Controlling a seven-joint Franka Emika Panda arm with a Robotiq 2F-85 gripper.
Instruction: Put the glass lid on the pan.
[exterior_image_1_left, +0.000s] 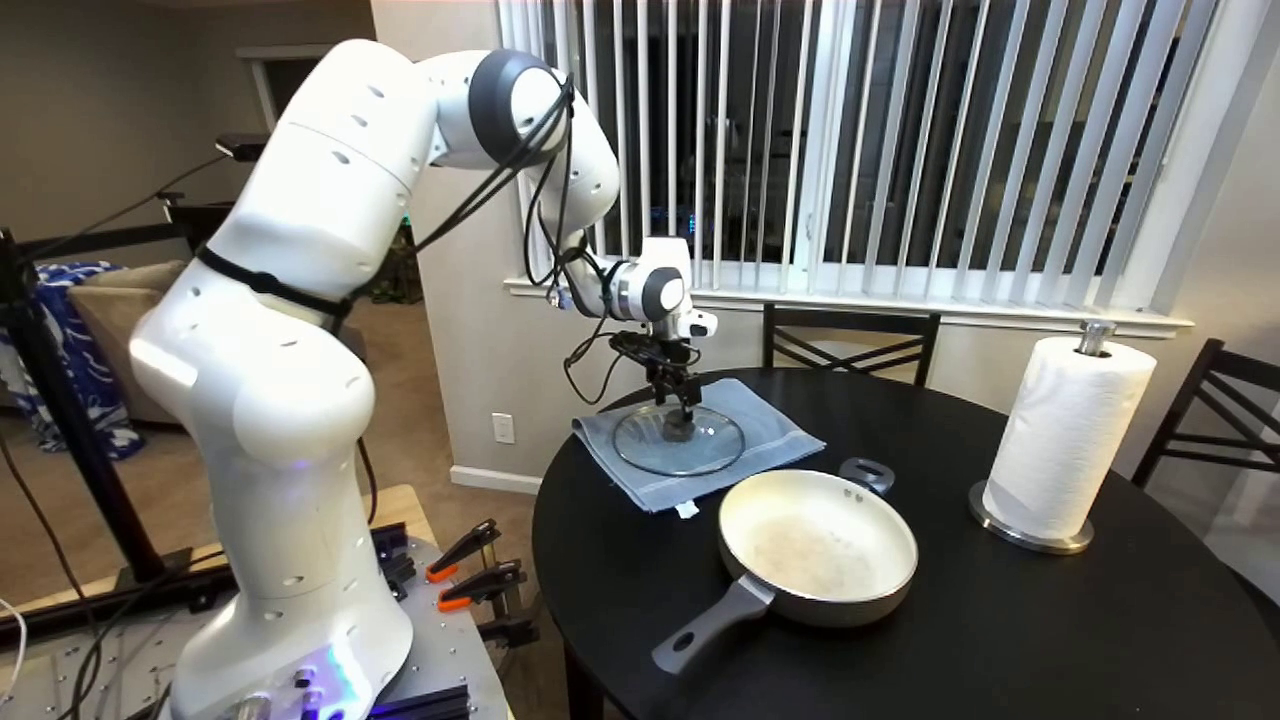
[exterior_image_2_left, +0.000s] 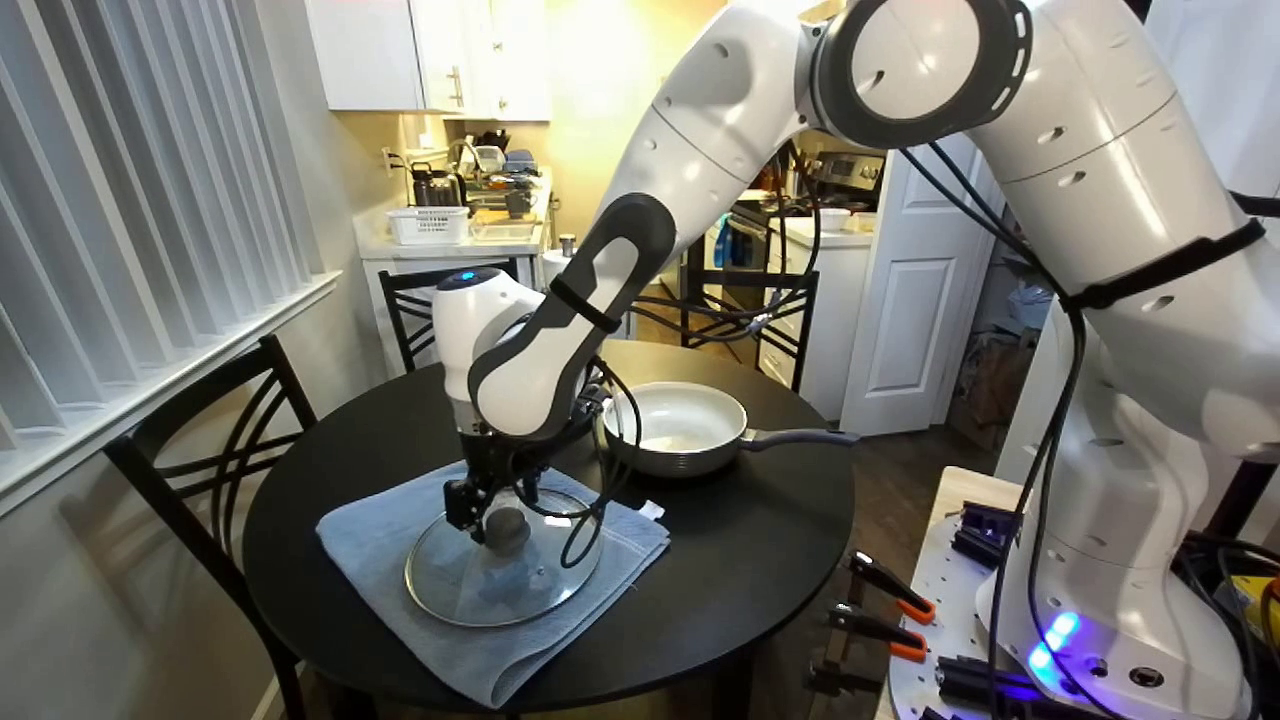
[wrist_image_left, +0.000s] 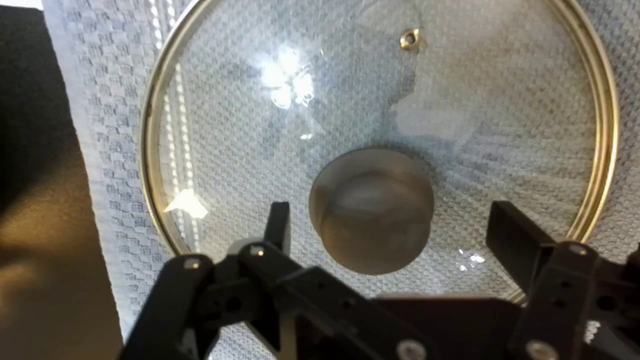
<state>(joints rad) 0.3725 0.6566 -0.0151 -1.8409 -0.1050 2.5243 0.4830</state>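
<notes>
The glass lid (exterior_image_1_left: 710, 450) lies flat on a folded blue-grey cloth, knob up; it also shows in an exterior view (exterior_image_2_left: 500, 595) and in the wrist view (wrist_image_left: 240, 165). Its dark round knob (wrist_image_left: 372, 230) is at the lid's centre. My gripper (wrist_image_left: 390, 220) is open, with the knob between its fingers in the wrist view, nearer the left finger and touching neither. In an exterior view the gripper (exterior_image_1_left: 677, 400) points down just over the knob. The cream-white pan (exterior_image_1_left: 815, 540) stands uncovered on the table beside the cloth; it also shows in an exterior view (exterior_image_2_left: 680, 425), partly behind the arm.
The blue-grey cloth (exterior_image_1_left: 770, 425) lies on the round black table (exterior_image_1_left: 1000, 640). The pan's long handle (exterior_image_1_left: 715, 625) reaches toward the robot's side. A paper towel roll (exterior_image_1_left: 1070, 440) stands beyond the pan. Chairs (exterior_image_1_left: 850, 320) and a window with blinds are behind the table.
</notes>
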